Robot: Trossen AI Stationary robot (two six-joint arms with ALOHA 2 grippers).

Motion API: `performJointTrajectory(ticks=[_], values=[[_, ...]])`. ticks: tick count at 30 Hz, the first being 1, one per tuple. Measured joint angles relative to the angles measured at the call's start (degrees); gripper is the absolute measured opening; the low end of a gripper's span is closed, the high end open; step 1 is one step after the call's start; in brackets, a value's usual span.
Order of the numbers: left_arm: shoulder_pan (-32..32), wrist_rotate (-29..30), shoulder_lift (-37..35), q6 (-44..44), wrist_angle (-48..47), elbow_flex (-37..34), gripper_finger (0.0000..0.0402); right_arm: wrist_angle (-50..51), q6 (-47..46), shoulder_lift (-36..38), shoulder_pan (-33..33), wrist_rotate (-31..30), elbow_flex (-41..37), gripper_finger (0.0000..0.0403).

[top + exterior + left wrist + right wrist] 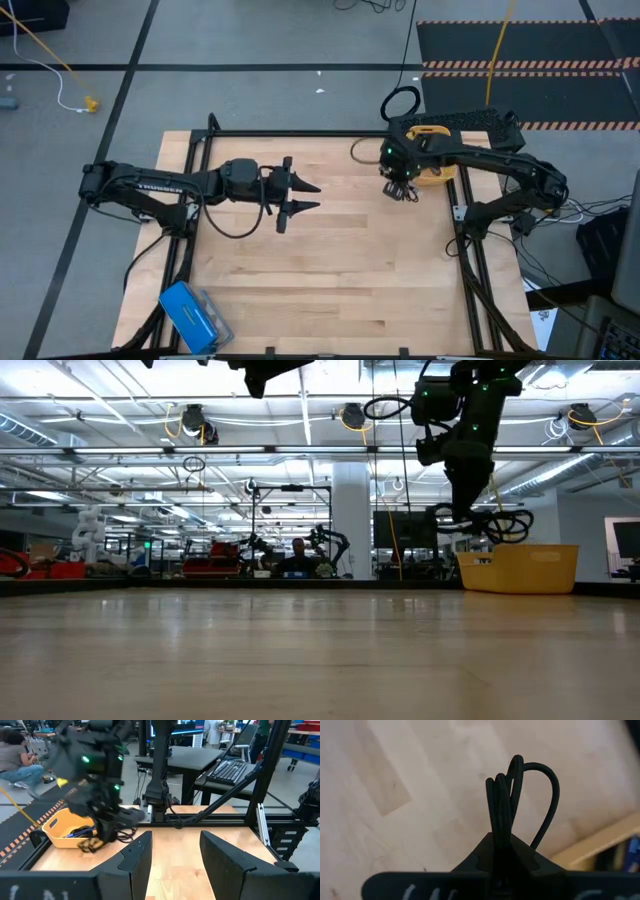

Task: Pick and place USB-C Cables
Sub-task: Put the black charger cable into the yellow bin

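Note:
A black coiled USB-C cable point(506, 802) sits in my shut right gripper point(400, 186), lifted above the table just left of the yellow bin point(520, 568). In the low view the cable point(497, 524) hangs at the height of the bin's rim. Dark cable and something blue point(79, 833) lie inside the bin point(62, 827); which cables these are is unclear. My left gripper point(172, 855) is open and hovers over the table's middle-left point(300, 196), holding nothing. My right gripper pinches the black coil between its two fingers, across several strands bunched together point(501, 842). The fingers come from above, pointing down. The coil is lifted clear of the table, its loops point(540, 785) sticking out past the fingertips.
The yellow bin point(437, 176) stands by the table's far right edge, partly under the right arm. A blue box point(190, 315) lies at the near left corner. A large black ring of cable point(400, 101) lies on the floor beyond the far edge. Bare wood fills the middle.

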State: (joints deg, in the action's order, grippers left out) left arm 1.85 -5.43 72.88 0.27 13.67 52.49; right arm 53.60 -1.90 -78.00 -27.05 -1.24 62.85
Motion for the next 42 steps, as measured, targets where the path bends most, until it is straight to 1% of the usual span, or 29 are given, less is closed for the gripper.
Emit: performJointTrajectory(ticks=[4, 10, 16, 23, 28, 35, 42], values=[[0.0, 0.0, 0.0, 0.0, 0.0, 0.0, 0.0168, 2.5, 0.5, 0.0, -4.4, 0.0, 3.9, 0.0013], [0.0, 0.0, 0.0, 0.0, 0.0, 0.0, 0.0168, 5.4, 2.0, -1.2, -12.8, -0.1, 7.9, 0.0013], [0.0, 0.0, 0.0, 0.0, 0.0, 0.0, 0.0168, 9.3, 3.6, -6.0, -21.5, -0.2, 10.8, 0.0013], [0.0, 0.0, 0.0, 0.0, -0.1, 0.0, 0.0168, 7.6, 5.9, -11.9, -29.2, -0.6, 11.1, 0.0013], [0.0, 0.0, 0.0, 0.0, -0.2, 0.0, 0.0168, 6.0, 5.8, -15.2, -32.4, -5.1, 11.1, 0.0013], [-0.6, 0.0, 0.0, -0.2, -0.8, 0.0, 0.0168, 5.3, 5.6, -17.6, -33.4, -4.9, 11.0, 0.0013], [-1.9, 0.0, 0.0, -0.4, -2.0, 0.0, 0.0168, 4.3, 5.2, -17.6, -33.4, -4.9, 7.9, 0.0013]])
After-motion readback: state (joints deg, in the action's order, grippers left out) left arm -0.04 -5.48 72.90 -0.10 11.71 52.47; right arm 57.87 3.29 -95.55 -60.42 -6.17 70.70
